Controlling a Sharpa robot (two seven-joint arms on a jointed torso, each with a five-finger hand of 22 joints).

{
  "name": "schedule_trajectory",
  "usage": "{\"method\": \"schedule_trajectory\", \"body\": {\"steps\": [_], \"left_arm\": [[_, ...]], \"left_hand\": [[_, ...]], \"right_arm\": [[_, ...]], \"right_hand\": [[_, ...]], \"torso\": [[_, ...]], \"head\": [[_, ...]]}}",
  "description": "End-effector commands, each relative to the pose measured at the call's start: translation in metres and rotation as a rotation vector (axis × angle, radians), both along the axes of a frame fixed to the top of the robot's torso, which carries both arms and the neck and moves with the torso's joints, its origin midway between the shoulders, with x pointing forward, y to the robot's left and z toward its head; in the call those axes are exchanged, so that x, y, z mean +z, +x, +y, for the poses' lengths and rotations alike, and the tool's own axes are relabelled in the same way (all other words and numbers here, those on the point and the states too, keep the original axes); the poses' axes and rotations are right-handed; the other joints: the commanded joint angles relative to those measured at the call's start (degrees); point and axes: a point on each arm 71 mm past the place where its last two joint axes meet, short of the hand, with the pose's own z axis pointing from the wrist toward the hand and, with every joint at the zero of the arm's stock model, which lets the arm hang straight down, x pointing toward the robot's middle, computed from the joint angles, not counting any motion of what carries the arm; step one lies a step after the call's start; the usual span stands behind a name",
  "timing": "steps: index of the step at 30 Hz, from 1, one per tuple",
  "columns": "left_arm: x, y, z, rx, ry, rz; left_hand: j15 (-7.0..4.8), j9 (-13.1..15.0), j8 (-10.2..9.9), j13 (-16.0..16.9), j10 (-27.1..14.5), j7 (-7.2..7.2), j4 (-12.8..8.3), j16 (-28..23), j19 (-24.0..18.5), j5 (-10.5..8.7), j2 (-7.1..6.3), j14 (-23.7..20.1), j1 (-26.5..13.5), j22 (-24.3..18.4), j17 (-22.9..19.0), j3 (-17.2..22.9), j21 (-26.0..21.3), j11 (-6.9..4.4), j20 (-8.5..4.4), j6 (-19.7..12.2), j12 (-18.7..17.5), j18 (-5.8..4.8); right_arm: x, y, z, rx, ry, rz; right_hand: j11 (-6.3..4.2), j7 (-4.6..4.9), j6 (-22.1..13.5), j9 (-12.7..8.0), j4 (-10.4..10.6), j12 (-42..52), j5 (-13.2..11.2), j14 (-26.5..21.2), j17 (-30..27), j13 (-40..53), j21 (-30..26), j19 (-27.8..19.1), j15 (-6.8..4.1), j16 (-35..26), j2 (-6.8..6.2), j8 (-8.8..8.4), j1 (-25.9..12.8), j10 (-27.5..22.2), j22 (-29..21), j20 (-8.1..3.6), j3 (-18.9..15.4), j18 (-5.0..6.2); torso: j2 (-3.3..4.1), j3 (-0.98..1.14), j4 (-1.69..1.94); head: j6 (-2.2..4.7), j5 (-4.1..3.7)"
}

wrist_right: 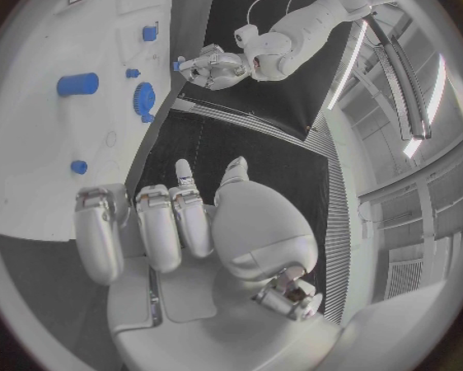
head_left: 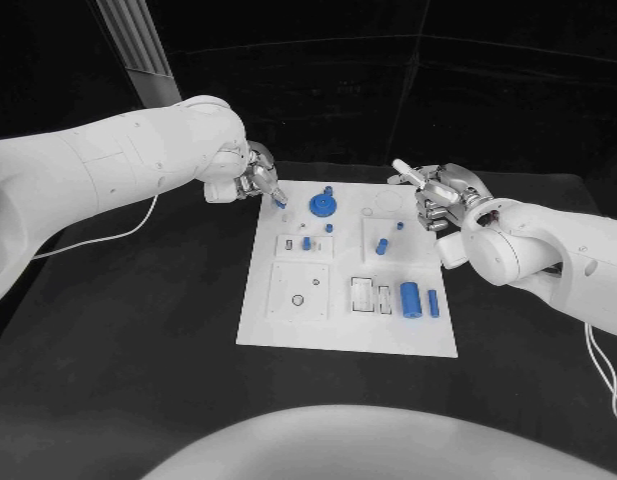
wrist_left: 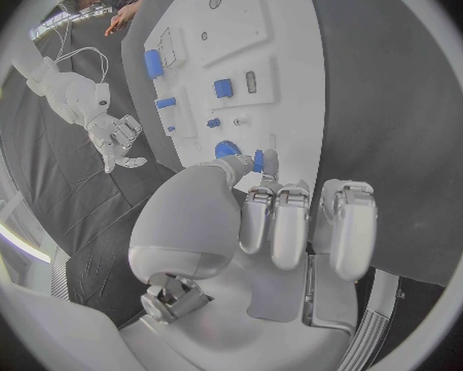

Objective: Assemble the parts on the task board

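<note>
1. Pinching a small blue part (wrist_left: 257, 161) between thumb and a fingertip of the left hand (head_left: 255, 175), just above the far left corner of the task board (head_left: 344, 335); other fingers lying loosely alongside.
2. Judged light, rigid and smooth: probably moulded plastic, so little force needed, but likely to twist or slip in a pinch this small. Best held across its sides, leaving the lower end free to enter a socket.
3. Right hand (head_left: 445, 195) holding nothing, fingers apart, hovering at the far right corner of the task board, just off its edge.
4. Blue gear (head_left: 323, 207) standing near the far edge of the task board, close beside the held part; probably the nearest thing to bump on the way down.
5. Blue cylinder (head_left: 411, 298) lying toward the near right of the task board, well apart from both hands.
6. Open black table (head_left: 135, 330) to the left, right and near side of the task board, giving room to withdraw either arm outward.
7. Tightest room along the far edge of the task board, with both hands and the gear close together; cannot tell which socket suits the held part.
</note>
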Motion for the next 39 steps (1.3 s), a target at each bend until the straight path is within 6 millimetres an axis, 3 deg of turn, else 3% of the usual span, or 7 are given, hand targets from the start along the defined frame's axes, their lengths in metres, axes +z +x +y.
{"method": "schedule_trajectory", "body": {"steps": [1,5,18,25,31,34,39], "left_arm": [[0.001,-0.006,-0.001,-0.006,-0.069,0.042],[0.0,-0.012,0.002,-0.007,-0.081,0.071],[-0.003,-0.026,0.011,0.004,-0.066,0.108],[-0.004,-0.028,0.011,0.004,-0.054,0.121],[-0.005,-0.028,0.009,0.0,-0.051,0.128],[-0.005,-0.029,0.008,-0.007,-0.048,0.135],[-0.006,-0.029,0.006,-0.016,-0.044,0.145]], "left_hand": [[-0.65,0.2,0.3,15.1,6.0,-1.93,-0.8,0.2,6.0,0.18,-1.13,6.0,0.3,15.1,15.1,-0.9,0.2,-0.78,-0.66,2.0,0.1,-0.38],[-0.97,-0.5,-0.1,15.1,6.0,-2.47,-1.2,0.2,6.0,0.42,-1.81,6.0,0.2,15.1,15.1,-2.2,0.2,-1.29,-1.08,3.9,0.1,-0.38],[-1.2,-1.2,-0.9,15.1,6.0,-2.58,-1.0,0.2,6.0,0.78,-2.04,6.0,-0.3,15.1,15.1,-3.2,0.2,-1.47,-1.36,4.7,0.1,-0.38],[-1.28,-1.6,-1.3,15.1,6.0,-2.57,-0.7,0.2,6.0,1.19,-1.18,6.0,-0.4,15.1,15.1,-3.1,0.2,-1.53,-1.48,5.0,0.1,-0.38],[-1.09,-2.2,-2.3,15.1,6.0,-2.01,0.1,0.2,6.0,1.97,0.61,6.0,-1.2,15.1,15.1,-0.4,0.2,-1.23,-1.51,5.0,0.1,-0.38],[-0.9,-2.4,-2.8,15.1,6.0,-1.83,-0.1,0.2,6.0,2.0,0.03,6.0,-2.9,15.1,15.1,3.2,0.2,-1.01,-1.35,5.4,0.1,-0.38],[-0.84,-2.4,-3.0,15.1,6.0,-1.81,0.1,0.2,6.0,1.91,-0.33,6.0,-4.3,15.1,15.1,4.8,0.2,-0.92,-1.27,5.6,0.1,-0.38]], "right_arm": [[0.001,0.0,-0.001,-0.002,0.0,-0.008],[0.002,0.0,-0.002,-0.004,-0.001,-0.009],[0.002,0.0,-0.003,-0.006,-0.001,-0.009],[0.002,0.0,-0.003,-0.005,-0.001,-0.009],[0.002,0.0,-0.003,-0.006,-0.001,-0.01],[0.002,0.0,-0.004,-0.008,-0.002,-0.009],[0.002,0.0,-0.004,-0.008,-0.002,-0.009]], "right_hand": [[-0.16,2.55,-0.1,-0.1,0.0,0.1,0.4,6.2,15.1,15.1,0.2,5.9,-0.22,0.1,0.11,0.22,0.4,6.0,15.1,-0.27,0.3,-0.41],[-0.16,2.55,-0.1,-0.1,0.0,0.1,0.4,6.2,15.1,15.1,0.2,5.9,-0.22,0.1,0.16,0.24,0.5,6.0,15.1,-0.27,0.4,-0.41],[-0.16,2.55,-0.1,-0.1,0.0,0.1,0.4,6.2,15.1,15.1,0.2,5.9,-0.22,0.1,0.16,0.24,0.5,6.0,15.1,-0.27,0.4,-0.41],[-0.16,2.55,-0.1,-0.1,0.0,0.1,0.4,6.2,15.1,15.1,0.2,5.9,-0.22,0.1,0.16,0.24,0.5,6.0,15.1,-0.27,0.4,-0.41],[-0.16,2.55,-0.1,-0.1,0.0,0.1,0.4,6.2,15.1,15.1,0.2,5.9,-0.22,0.1,0.16,0.24,0.5,6.0,15.1,-0.27,0.4,-0.41],[-0.16,2.55,-0.1,-0.1,0.0,0.1,0.4,6.2,15.1,15.1,0.2,5.9,-0.22,0.1,0.16,0.24,0.5,6.0,15.1,-0.27,0.4,-0.41],[-0.16,2.55,-0.1,-0.1,0.0,0.1,0.4,6.2,15.1,15.1,0.2,5.9,-0.22,0.1,0.16,0.24,0.5,6.0,15.1,-0.27,0.4,-0.41]], "torso": [[0.08,0.01,-0.06],[0.03,0.0,-0.02],[0.05,0.01,-0.02],[0.07,-0.01,-0.09],[0.1,0.01,-0.14],[0.08,-0.01,-0.14],[0.12,0.0,-0.13]], "head": [[-0.05,-0.02],[-0.13,0.03],[-0.31,0.36],[-0.34,0.43],[-0.25,0.39],[-0.3,0.36],[-0.31,0.29]]}}
